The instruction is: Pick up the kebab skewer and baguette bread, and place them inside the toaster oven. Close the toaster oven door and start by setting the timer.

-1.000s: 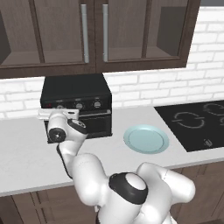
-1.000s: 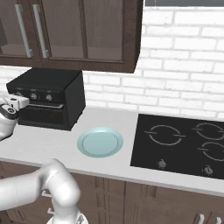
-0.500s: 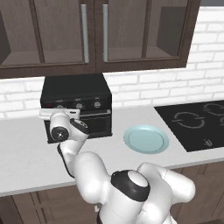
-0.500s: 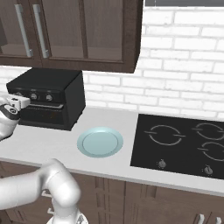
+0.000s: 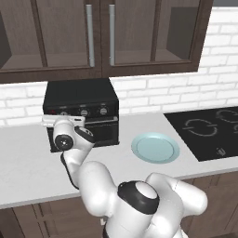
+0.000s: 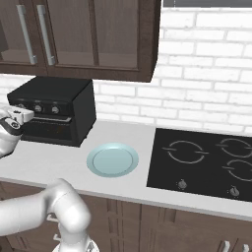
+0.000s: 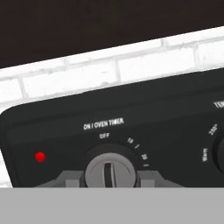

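Left base view: toaster oven (image 5: 81, 104) sits at back of counter (image 5: 28, 162), toward its left end, against brick wall; toaster oven door (image 5: 100, 132) shut. Arm's hand up at oven's left front, hiding part of knob panel. Pale blue plate (image 5: 155, 148) just right of oven, cooktop (image 5: 209, 130) at counter's right end.

Right base view: oven at back-left of counter, hand at its left front; plate btwn oven & cooktop.

Hand view: gripper (image 7: 109, 179) w/ fingers either side of timer knob (image 7: 110, 171) marked ON/OVEN TIMER; can't tell if clamped on it. Red light (image 7: 40, 156) left of knob.

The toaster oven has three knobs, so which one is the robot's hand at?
The leftmost knob, labelled ON / OVEN TIMER beside the red light; the gripper fingers flank it.
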Robot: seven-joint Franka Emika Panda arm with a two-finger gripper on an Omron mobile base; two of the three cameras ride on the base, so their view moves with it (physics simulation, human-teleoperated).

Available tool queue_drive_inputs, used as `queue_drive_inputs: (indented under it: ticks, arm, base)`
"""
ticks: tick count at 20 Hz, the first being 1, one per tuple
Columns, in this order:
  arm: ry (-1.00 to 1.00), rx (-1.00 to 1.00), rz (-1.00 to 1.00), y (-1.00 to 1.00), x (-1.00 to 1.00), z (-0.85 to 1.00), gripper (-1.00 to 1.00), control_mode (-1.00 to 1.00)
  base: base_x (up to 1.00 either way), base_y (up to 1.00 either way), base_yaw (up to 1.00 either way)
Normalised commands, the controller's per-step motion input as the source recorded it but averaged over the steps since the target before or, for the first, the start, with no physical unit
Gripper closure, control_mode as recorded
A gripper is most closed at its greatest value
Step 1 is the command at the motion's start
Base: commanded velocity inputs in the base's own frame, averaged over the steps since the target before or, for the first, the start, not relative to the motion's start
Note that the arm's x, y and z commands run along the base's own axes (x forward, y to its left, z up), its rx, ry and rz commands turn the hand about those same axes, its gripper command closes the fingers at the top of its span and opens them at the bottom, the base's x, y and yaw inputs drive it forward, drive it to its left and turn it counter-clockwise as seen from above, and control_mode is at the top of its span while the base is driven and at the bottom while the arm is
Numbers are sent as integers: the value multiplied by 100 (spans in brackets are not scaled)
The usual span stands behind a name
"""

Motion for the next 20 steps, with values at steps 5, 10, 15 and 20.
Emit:
queue_drive_inputs:
  ticks: [5, 10, 15, 20]
  arm:
    - [0, 3, -8, 0, 0, 0, 100, -100]
    - [0, 9, -9, 0, 0, 0, 100, -100]
    - [0, 13, -10, 0, 0, 0, 100, -100]
    - [0, 16, -9, 0, 0, 0, 100, -100]
  base:
    - [0, 0, 0]
    - [0, 0, 0]
    - [0, 0, 0]
    - [0, 0, 0]
